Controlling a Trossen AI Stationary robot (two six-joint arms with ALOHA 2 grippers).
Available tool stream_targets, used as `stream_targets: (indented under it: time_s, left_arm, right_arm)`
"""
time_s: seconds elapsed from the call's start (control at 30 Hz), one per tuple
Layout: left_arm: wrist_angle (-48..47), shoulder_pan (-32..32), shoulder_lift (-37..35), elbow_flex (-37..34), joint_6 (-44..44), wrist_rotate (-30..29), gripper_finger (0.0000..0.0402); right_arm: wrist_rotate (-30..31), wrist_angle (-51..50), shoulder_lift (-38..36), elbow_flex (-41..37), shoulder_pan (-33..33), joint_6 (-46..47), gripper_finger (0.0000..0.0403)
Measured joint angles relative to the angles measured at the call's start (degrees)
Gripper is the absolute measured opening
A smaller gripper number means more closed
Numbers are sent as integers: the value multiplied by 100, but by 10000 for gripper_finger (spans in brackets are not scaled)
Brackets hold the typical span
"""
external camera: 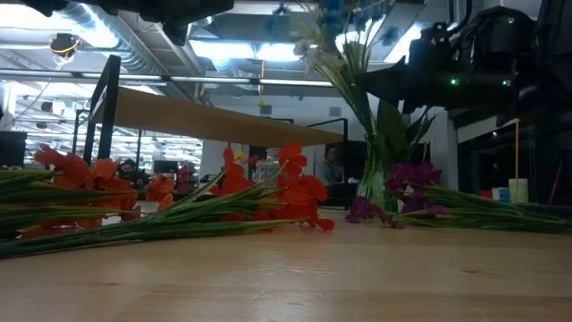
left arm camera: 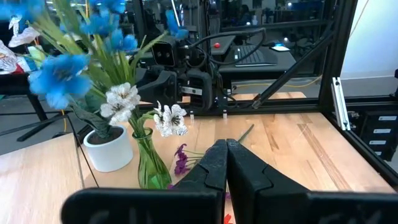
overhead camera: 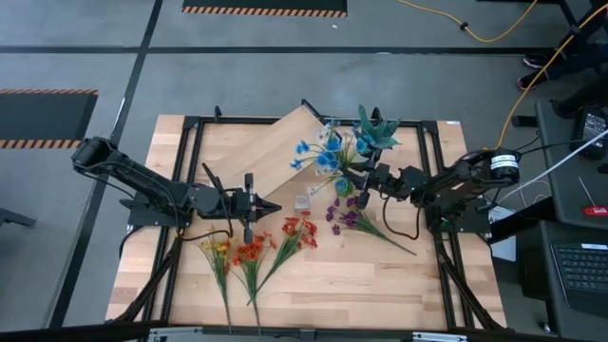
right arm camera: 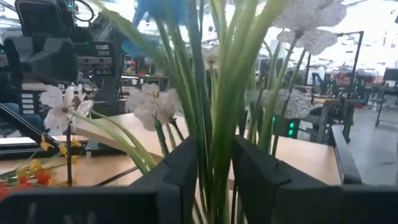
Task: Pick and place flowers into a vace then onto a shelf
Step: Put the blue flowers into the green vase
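While the right end effector [right arm camera: 214, 171] is open around the green stems of the blue and white flowers [overhead camera: 328, 152] in the vase [left arm camera: 149, 163], go slow and straight. Red flowers [overhead camera: 296, 233] lie at six o'clock on the counter [overhead camera: 380, 285]. Left end effector [left arm camera: 225, 155] is clenched, empty.

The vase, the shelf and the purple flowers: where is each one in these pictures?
vase [left arm camera: 149, 163]: left wrist view, on its green glass body.
shelf [overhead camera: 275, 152]: high view, on a bare part of the plank.
purple flowers [overhead camera: 344, 215]: high view, on the blooms lying on the table.
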Motion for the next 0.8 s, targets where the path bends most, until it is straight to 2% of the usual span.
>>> stream_targets:
  time_s: [0.37,0.57,0.8]
  left_arm:
    - [-40,0,2,0,-2,0,3]
    - [-40,0,2,0,-17,0,3]
    - [-40,0,2,0,-39,0,3]
  right_arm:
    - [4,-1057,-720,2,20,-48,116]
    - [239,-2365,-1481,2,20,-75,116]
    - [242,-3494,-2363,2,20,-63,116]
